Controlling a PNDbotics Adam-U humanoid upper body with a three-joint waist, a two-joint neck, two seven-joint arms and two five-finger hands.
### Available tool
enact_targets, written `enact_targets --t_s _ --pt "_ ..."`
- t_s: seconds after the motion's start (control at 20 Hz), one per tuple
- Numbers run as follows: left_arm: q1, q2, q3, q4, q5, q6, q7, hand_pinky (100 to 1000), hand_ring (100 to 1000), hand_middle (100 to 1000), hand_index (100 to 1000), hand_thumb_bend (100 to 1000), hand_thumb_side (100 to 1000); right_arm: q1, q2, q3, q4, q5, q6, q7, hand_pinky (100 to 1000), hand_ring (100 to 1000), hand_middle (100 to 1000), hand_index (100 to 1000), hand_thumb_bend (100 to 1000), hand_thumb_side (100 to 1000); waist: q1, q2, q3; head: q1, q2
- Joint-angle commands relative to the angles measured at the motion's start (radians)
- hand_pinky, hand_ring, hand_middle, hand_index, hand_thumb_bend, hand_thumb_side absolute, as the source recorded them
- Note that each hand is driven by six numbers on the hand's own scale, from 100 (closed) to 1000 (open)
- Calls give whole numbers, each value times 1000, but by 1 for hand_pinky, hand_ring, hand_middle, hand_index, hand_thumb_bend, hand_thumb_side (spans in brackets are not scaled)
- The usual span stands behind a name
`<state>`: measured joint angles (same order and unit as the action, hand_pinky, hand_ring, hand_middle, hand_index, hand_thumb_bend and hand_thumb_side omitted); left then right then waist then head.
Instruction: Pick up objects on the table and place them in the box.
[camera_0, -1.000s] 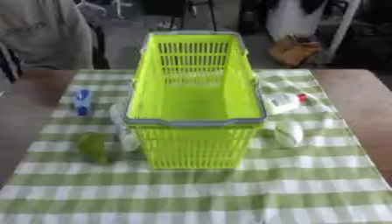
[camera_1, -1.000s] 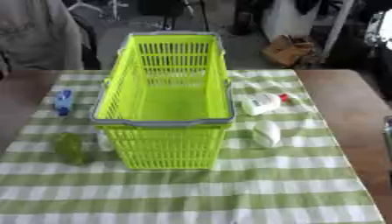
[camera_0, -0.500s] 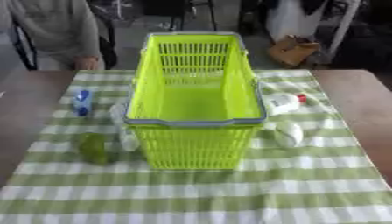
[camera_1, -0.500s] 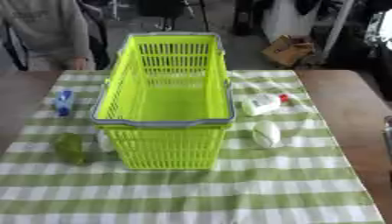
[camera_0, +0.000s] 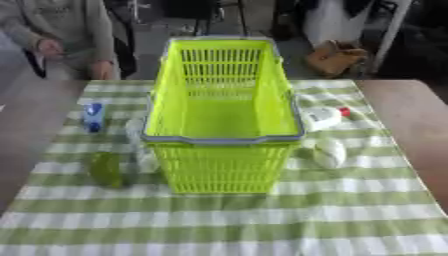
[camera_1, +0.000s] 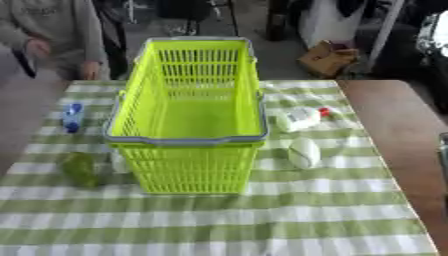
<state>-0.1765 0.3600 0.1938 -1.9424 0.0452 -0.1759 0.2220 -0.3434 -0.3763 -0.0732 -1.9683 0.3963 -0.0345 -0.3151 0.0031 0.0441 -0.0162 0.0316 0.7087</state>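
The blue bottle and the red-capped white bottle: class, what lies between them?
The green basket stands between the blue bottle and the red-capped white bottle, clearest in the left eye view.

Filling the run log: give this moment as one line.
basket: empty | white bottle, white oval: its right | blue bottle, green object: its left | hands: right partly seen at the right edge

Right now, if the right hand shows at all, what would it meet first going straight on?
It shows only in part, at the right edge of the right eye view, so its line cannot be told. Coming in from the right toward the basket, it would likely meet the white oval thing or the white bottle first.
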Motion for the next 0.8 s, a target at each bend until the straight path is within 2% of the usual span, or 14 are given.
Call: enact_targets --t_s 0.05,0.1,0.15,0.2,0.25,0.3,0.35,0.4,0.55,0.6,0.8 --pt "-8 18 7 -10 -1 1 0 582 778 691 758 234 1000 -22 -46 -3 20 18 22 39 600 668 513 695 205 655 -1 -10 0 0 -7" --pt "-8 19 7 -9 -2 1 0 582 778 691 758 233 1000 -24 -57 -2 36 24 37 65 595 668 511 719 259 654 -1 -10 0 0 -8" --pt "-8 19 7 -9 -2 1 0 582 778 691 758 233 1000 -27 -65 -3 47 28 48 88 595 668 511 719 259 654 -1 -10 0 0 -8" --pt "-7 20 7 -9 -2 1 0 582 778 691 758 234 1000 -29 -81 1 64 35 60 122 594 671 519 749 340 655 -1 -11 0 -1 -7" --pt "-7 20 7 -9 -1 1 0 582 778 691 758 234 1000 -33 -92 2 79 42 67 155 594 671 519 749 340 655 -2 -11 0 -1 -7" --pt "-7 21 7 -9 -1 1 0 582 778 691 758 234 1000 -34 -106 7 98 52 72 199 597 680 544 789 397 654 -2 -11 1 -2 -7" --pt "-7 20 7 -9 -1 1 0 582 778 691 758 234 1000 -38 -115 6 113 62 73 242 597 680 544 789 397 654 -2 -11 1 -2 -7" --pt "-7 21 6 -9 -1 1 -1 582 778 691 758 234 1000 -39 -132 12 134 79 74 296 607 705 590 828 454 629 -2 -11 1 -2 -8" --pt "-8 23 6 -9 -1 1 -1 582 778 691 758 235 1000 -51 -167 19 191 140 66 462 614 714 627 846 481 599 -3 -12 1 -3 -8" --pt "-8 23 6 -9 0 1 -1 582 778 691 758 234 1000 -55 -177 22 209 156 63 509 618 718 665 858 510 562 -3 -12 2 -3 -9" --pt "-9 23 4 -9 0 1 -3 582 778 691 758 234 1000 -77 -206 35 280 209 47 658 628 727 721 869 522 522 -4 -13 4 -5 -12"
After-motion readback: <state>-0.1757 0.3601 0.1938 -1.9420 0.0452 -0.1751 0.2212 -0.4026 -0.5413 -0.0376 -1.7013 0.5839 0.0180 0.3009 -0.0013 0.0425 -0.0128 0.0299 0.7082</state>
